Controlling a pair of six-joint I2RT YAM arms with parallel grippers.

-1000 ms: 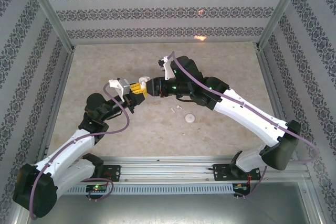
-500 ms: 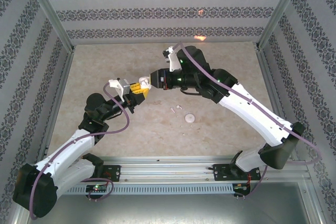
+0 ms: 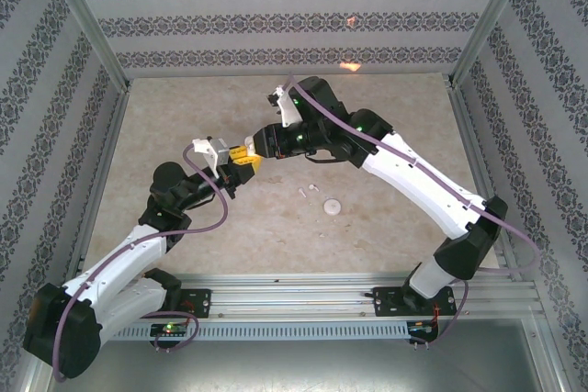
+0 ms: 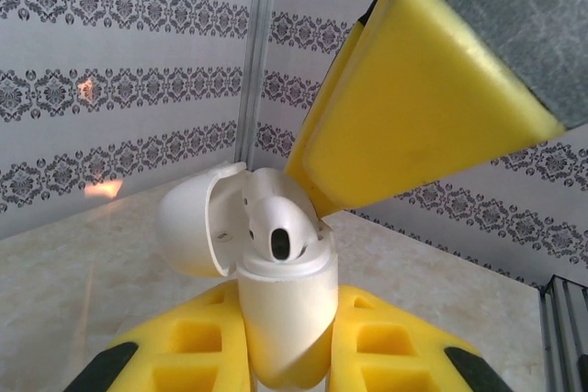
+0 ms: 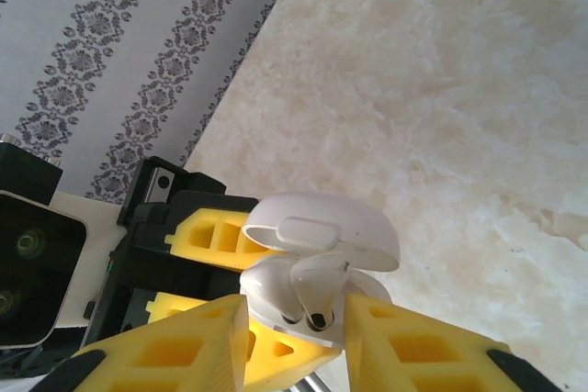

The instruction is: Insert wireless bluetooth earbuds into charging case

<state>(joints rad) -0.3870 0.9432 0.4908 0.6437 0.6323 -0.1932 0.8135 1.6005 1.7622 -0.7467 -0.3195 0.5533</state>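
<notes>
Earbud [image 4: 280, 222] at the mouth of the charging case [image 4: 285, 319] — above the bench [image 3: 395, 227].
Left jaws pinched the case upright, lid open; right jaws part open around the earbud, partly sunk inside.

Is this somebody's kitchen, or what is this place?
Likely a robot test booth, not a kitchen: a left arm and right arm bolted to a metal rail, patterned wall panels, aluminium frame posts.

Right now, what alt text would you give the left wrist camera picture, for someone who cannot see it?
A small white charging case, lid flipped open to the left, is clamped between the two yellow fingers of the left gripper, with an earbud sticking up from it. A yellow finger of the right gripper reaches down to the earbud from the upper right.
</notes>
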